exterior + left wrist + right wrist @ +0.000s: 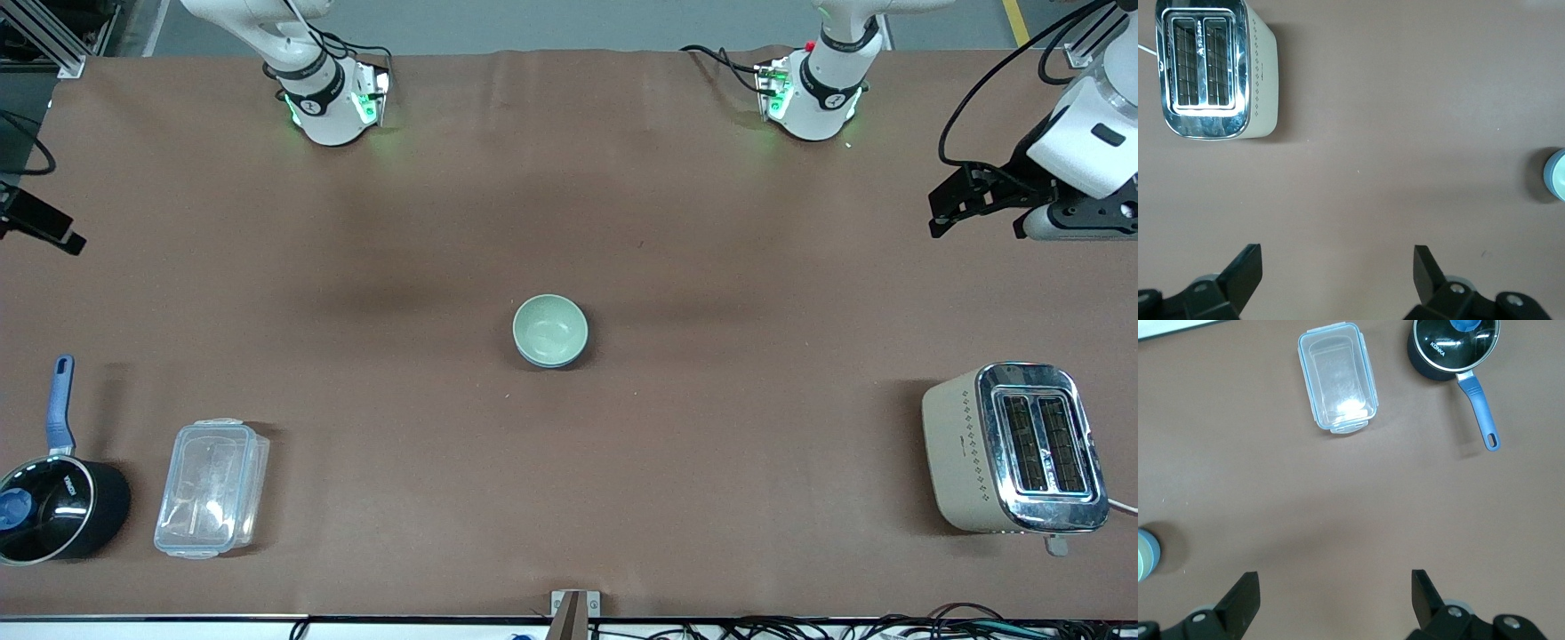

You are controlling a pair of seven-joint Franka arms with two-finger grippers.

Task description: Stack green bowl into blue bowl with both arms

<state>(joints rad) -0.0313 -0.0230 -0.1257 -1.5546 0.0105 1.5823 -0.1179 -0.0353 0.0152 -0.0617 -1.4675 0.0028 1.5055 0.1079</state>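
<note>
The pale mint-green bowl (549, 327) sits nested inside the sky-blue bowl (540, 363) at the middle of the table; only the blue bowl's rim and lower wall show under it. The stack shows at the edge of the left wrist view (1558, 176) and of the right wrist view (1145, 557). My left gripper (1338, 257) is open and empty, up over bare table at the left arm's end (956, 209). My right gripper (1335, 581) is open and empty over bare table at the right arm's end, partly cut off by the front view's edge (40, 227).
A cream and chrome toaster (1013, 447) stands near the front camera at the left arm's end. A clear lidded plastic box (212, 487) and a black saucepan with a blue handle (55, 502) lie near the front camera at the right arm's end.
</note>
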